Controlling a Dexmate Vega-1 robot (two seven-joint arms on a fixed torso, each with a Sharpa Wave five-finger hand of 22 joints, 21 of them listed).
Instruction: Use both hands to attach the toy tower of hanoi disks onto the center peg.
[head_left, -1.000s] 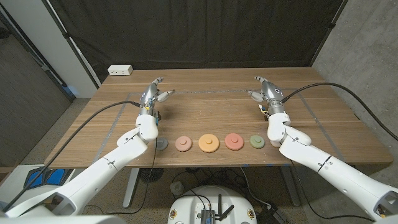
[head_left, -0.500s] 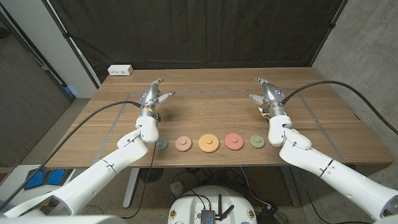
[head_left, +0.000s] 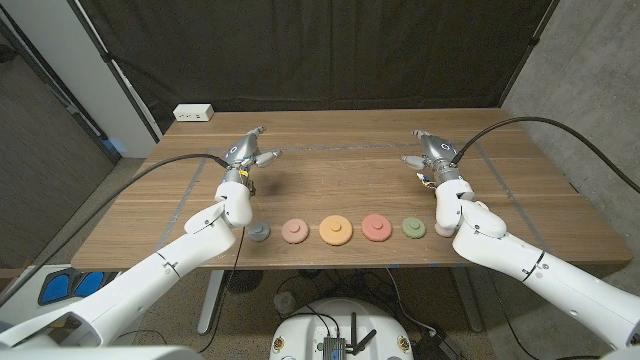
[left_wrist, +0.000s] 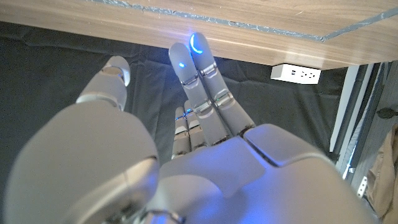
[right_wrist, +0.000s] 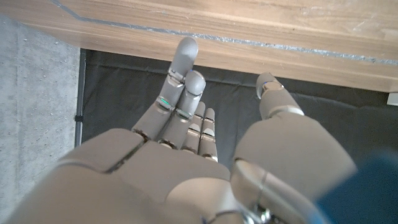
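Six disks sit in a row along the table's (head_left: 340, 170) near edge – grey disk (head_left: 259, 232), pink disk (head_left: 294, 230), orange disk (head_left: 334, 230), red disk (head_left: 376, 227), green disk (head_left: 413, 227), pale pink disk partly hidden by the right arm – each lying apart from its neighbour. The left hand (head_left: 243, 155) is up over the middle of the table's left half, fingers released and straight, holding nothing. The right hand (head_left: 430, 152) mirrors it on the right half – fingers extended, nothing grasped. A white power strip (head_left: 194, 113) lies at the far left corner
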